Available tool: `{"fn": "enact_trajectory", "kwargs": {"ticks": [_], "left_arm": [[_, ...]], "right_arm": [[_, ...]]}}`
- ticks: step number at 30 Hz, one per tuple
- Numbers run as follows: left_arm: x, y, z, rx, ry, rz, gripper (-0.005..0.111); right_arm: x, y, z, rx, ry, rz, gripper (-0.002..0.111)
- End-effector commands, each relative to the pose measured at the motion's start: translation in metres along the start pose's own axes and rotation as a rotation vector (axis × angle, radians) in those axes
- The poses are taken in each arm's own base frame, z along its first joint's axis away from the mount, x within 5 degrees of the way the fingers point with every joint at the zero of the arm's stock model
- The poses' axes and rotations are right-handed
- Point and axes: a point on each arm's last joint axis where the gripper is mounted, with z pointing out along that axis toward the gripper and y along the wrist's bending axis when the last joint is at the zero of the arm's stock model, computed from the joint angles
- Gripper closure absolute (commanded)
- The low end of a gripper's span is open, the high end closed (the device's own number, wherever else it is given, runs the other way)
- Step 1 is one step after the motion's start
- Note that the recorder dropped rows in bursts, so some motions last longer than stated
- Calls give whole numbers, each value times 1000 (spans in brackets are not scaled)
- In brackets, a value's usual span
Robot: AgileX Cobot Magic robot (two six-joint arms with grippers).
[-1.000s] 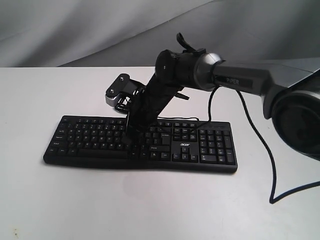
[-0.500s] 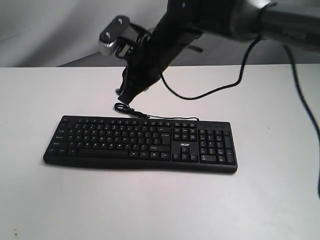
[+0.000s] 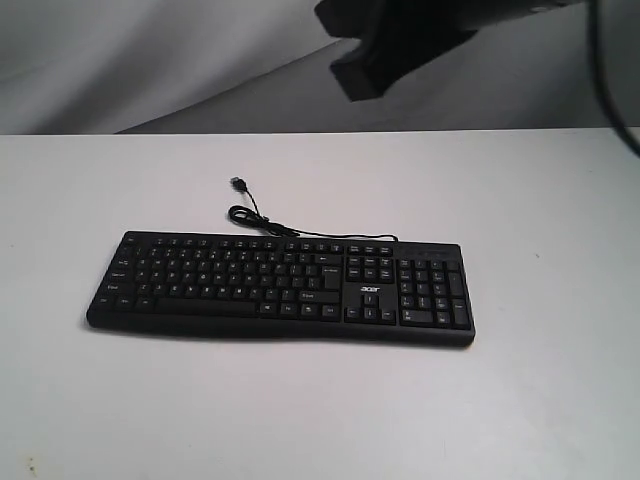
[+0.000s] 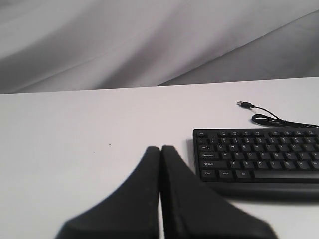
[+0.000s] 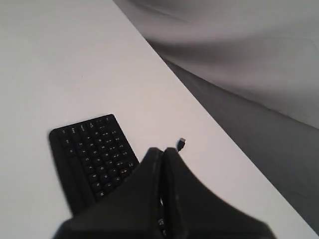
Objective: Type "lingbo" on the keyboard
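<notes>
The long black plastic keyboard (image 3: 280,288) lay mid-table, its thin black USB cable (image 3: 240,184) trailing toward the far side. Both pincers were clenched and empty: the left gripper (image 4: 160,149) low, left of it, the right gripper (image 5: 162,151) high above. Neither touched a key, so how many letters were typed couldn't be judged.

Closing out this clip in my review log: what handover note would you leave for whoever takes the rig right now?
Left pincer: shut, empty, low over the table beside the keyboard, at its Ctrl end.
Right pincer: shut, empty, high above the keyboard.
Keyboard flat on table, cable unplugged.
Done: cannot tell; no key pressed now.
To do: confirm, then type any missing letters of "lingbo".
</notes>
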Motion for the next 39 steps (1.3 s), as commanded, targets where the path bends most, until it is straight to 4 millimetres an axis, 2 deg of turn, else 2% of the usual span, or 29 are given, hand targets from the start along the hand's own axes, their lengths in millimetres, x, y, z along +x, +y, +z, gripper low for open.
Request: {"fn": "enact_trajectory", "kwargs": {"ticks": [1,13,16,19,22,27,33,39], "left_arm": [[1,0,0,1,-5,-6,106],[1,0,0,1,-5,-6,106],[1,0,0,1,-5,-6,106],[1,0,0,1,-5,-6,106],[1,0,0,1,-5,-6,106],[1,0,0,1,-5,-6,106],[1,0,0,1,-5,-6,106],[1,0,0,1,-5,-6,106]], "right_arm": [[9,9,-36,33,-39,26,108],[-18,16,-138,206,-370,-16,108],[-20,19,-167,237,-466,112,108],[-13,18,-186,283,-498,267,108],[7,14,-200,376,-496,412,108],[65,24,-216,614,-447,444,108],[139,55,-216,840,-407,441,108],[185,78,-203,886,-387,454,108]]}}
